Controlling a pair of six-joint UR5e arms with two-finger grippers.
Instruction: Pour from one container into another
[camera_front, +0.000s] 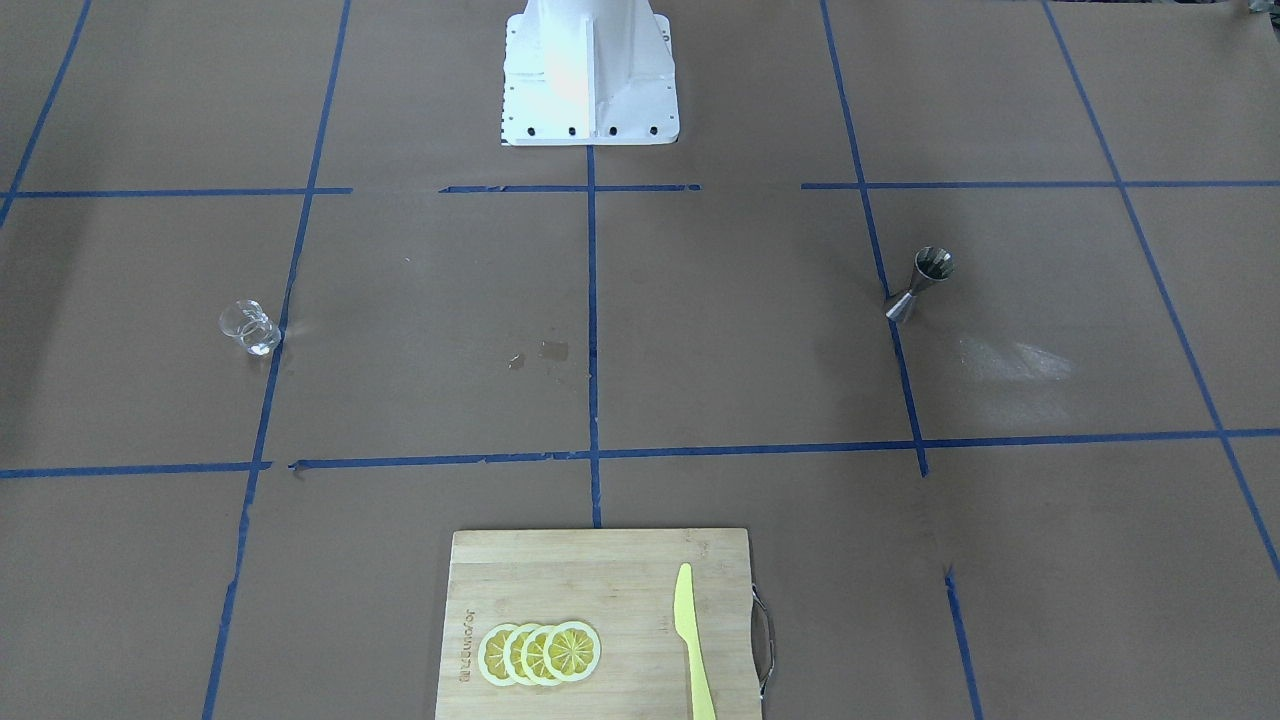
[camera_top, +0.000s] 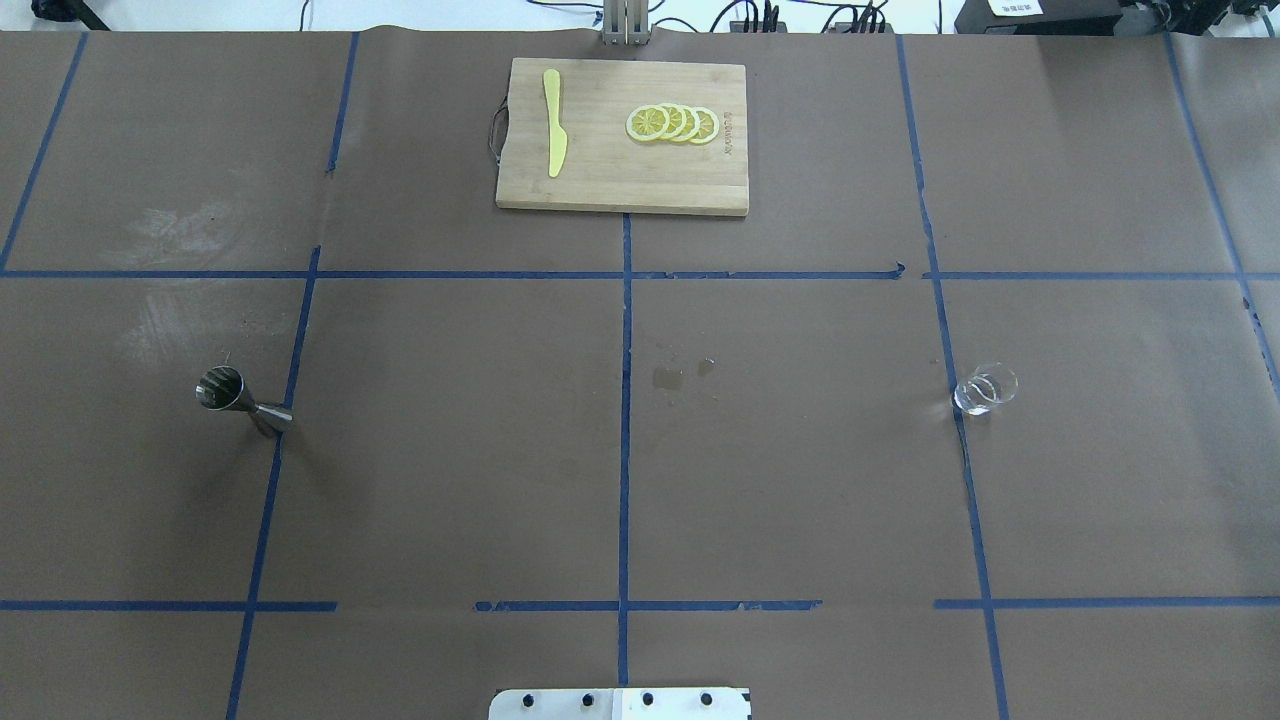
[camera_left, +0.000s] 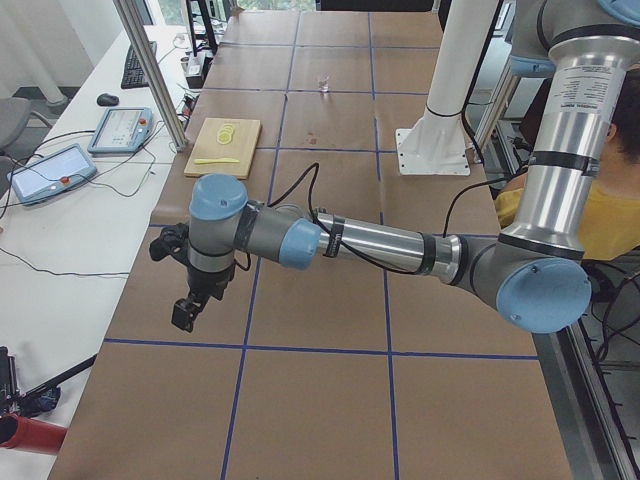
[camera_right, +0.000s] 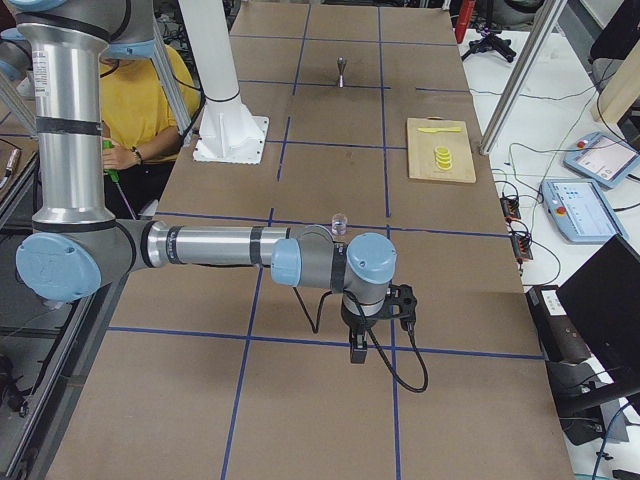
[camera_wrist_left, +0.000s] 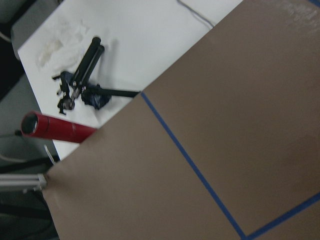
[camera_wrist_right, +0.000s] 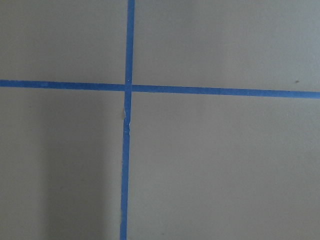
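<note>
In the front view, you see the glass cup (camera_front: 248, 327) and the steel jigger (camera_front: 920, 285) standing well apart. In the left side view, the left gripper (camera_left: 190, 305) hangs far from the cup. In the right side view, the cup stands near the right gripper (camera_right: 358, 345). You cannot tell either gripper's jaw state.

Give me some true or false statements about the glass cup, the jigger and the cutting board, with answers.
1. The glass cup stands on the robot's right half of the table. True.
2. The jigger lies on its side. False: it stands upright.
3. The lemon slices lie on the cutting board. True.
4. The yellow knife lies off the board, on the brown paper. False: it lies on the board, beside the slices.
5. The right gripper holds the glass cup. False: it hangs over bare table, apart from the cup.
</note>
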